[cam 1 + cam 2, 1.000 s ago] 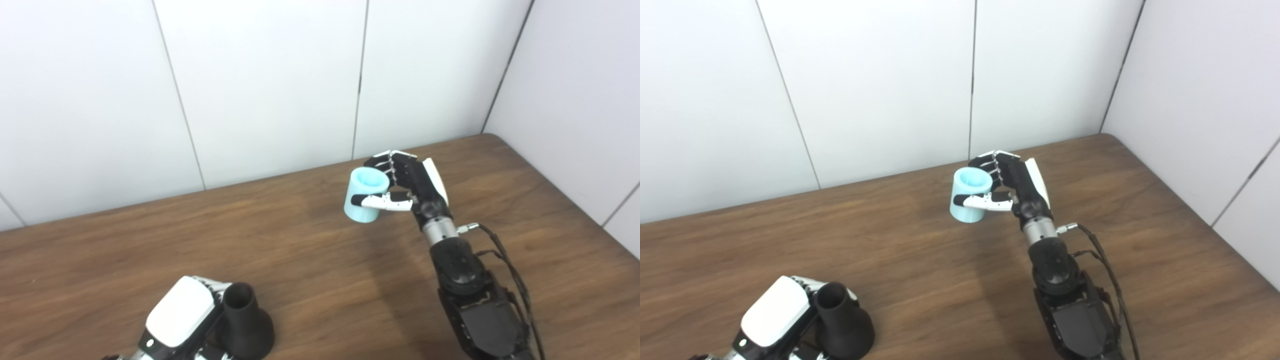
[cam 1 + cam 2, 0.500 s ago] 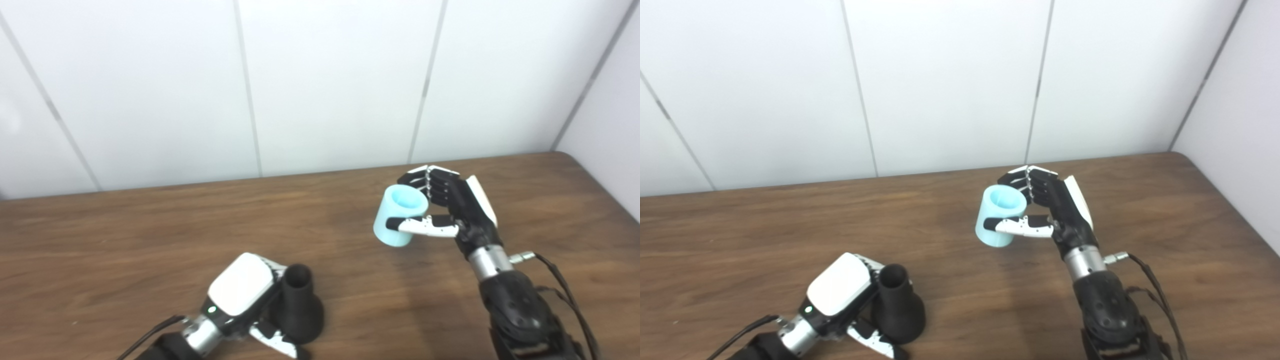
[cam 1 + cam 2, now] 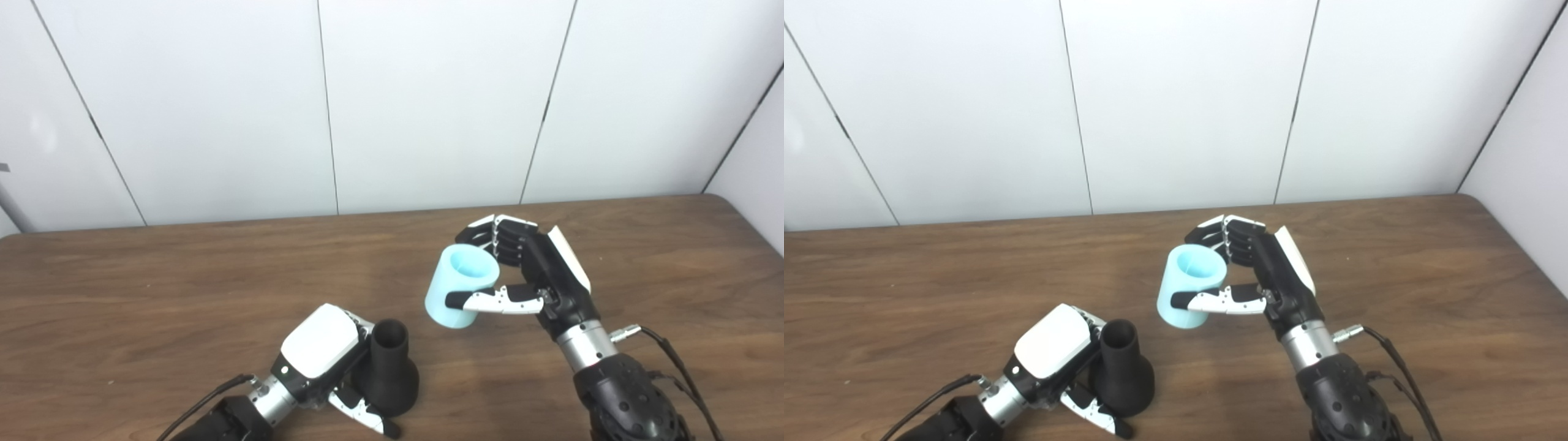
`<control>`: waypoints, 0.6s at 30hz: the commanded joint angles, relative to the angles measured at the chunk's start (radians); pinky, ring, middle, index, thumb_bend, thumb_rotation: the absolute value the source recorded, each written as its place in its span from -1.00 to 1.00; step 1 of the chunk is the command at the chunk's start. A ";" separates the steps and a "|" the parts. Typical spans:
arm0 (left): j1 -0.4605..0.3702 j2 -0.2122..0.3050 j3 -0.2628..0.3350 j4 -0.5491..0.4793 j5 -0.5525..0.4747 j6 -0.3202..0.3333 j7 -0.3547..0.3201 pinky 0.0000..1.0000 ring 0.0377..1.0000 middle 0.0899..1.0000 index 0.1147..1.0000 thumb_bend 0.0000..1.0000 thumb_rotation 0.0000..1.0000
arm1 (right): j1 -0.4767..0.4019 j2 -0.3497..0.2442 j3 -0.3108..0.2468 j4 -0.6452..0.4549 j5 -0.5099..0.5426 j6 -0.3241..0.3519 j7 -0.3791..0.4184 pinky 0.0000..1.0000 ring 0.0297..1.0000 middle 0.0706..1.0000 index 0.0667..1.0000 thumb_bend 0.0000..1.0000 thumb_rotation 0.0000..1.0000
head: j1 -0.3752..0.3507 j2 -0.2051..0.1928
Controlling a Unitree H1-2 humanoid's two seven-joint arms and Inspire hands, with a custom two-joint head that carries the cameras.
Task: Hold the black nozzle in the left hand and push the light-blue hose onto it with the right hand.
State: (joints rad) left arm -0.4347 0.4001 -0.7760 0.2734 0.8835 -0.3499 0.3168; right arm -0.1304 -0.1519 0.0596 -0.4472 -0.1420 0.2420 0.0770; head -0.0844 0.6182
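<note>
Left hand (image 3: 318,352) is gripping the nozzle (image 3: 389,373) upright on the table (image 3: 153,294), right hand (image 3: 539,275) is clasping the hose (image 3: 456,291) aloft just beside it; both held, the push-on is not yet done.

A lab-like test bay: bare white wall panels (image 3: 429,104), wooden table (image 3: 153,288).

a brown wooden table (image 3: 153,294) stands against white panelled walls (image 3: 429,104).
</note>
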 commanded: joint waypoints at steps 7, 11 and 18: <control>0.084 -0.028 -0.098 0.094 0.091 -0.004 -0.153 -0.54 -0.56 -0.16 -0.17 0.04 -1.00 | -0.023 0.010 0.043 -0.046 -0.032 -0.108 0.006 -0.37 -0.26 -0.05 0.00 0.02 -1.00 | 0.000 0.000; 0.087 -0.024 -0.097 0.085 0.088 -0.004 -0.157 -0.52 -0.55 -0.19 -0.16 0.04 -1.00 | -0.011 0.023 0.063 -0.032 -0.015 -0.135 0.013 -0.36 -0.25 -0.07 0.00 0.02 -1.00 | 0.000 0.001; 0.087 -0.023 -0.097 0.085 0.091 -0.006 -0.151 -0.53 -0.55 -0.23 -0.15 0.04 -1.00 | -0.004 0.047 0.083 -0.022 -0.014 -0.147 0.016 -0.39 -0.26 -0.08 0.01 0.02 -1.00 | -0.002 0.003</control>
State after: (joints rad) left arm -0.4429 0.3856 -0.7833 0.2939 0.8836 -0.3512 0.3040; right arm -0.1180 -0.1141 0.1293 -0.4454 -0.1699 0.1456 0.0802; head -0.0859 0.6213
